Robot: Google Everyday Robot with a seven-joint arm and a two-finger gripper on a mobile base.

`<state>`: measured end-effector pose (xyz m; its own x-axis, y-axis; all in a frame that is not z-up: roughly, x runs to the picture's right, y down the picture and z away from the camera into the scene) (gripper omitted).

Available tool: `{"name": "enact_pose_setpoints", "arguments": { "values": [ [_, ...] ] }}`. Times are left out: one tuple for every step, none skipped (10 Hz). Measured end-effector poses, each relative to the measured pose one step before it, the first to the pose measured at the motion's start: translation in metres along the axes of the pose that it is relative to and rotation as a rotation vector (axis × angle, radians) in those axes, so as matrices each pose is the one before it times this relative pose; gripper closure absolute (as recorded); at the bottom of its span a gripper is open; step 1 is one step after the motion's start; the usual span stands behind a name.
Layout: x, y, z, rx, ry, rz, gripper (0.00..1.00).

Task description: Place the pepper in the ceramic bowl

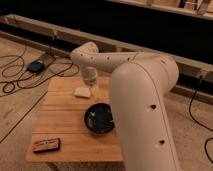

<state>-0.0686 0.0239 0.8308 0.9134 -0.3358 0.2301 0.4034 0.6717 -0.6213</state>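
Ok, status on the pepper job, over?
Hand open, over far edge of table, by white object. Pepper not in sight; arm blocks right side. Black bowl centre, beside arm.

Table (60, 117): wooden slats, you see it in part.
Packet (46, 145): near corner.
White item (81, 92): far side.
Cables (15, 75): floor beside the table.

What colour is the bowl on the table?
Glossy black bowl, clearest in the camera view; the gripper hangs over the far side of the table.
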Motion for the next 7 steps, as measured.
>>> {"name": "enact_pose_setpoints", "arguments": {
  "values": [
    [-0.00001, 0.00003, 0.00007, -0.00016, 0.00002, -0.00006, 0.2],
    [-0.00001, 0.00004, 0.00017, -0.00031, -0.00006, 0.00003, 0.2],
    [0.0, 0.00003, 0.00005, -0.00012, 0.0, 0.0, 0.2],
    [-0.00003, 0.00001, 0.00004, -0.0001, -0.00001, -0.00002, 0.2],
    [0.00002, 0.0, -0.00003, 0.00003, 0.00001, 0.00002, 0.2],
    [0.00001, 0.00002, 0.00005, -0.00007, 0.00007, -0.00006, 0.2],
    [-0.00003, 0.00001, -0.00003, -0.00001, 0.00001, -0.00004, 0.2]
  ]
}}
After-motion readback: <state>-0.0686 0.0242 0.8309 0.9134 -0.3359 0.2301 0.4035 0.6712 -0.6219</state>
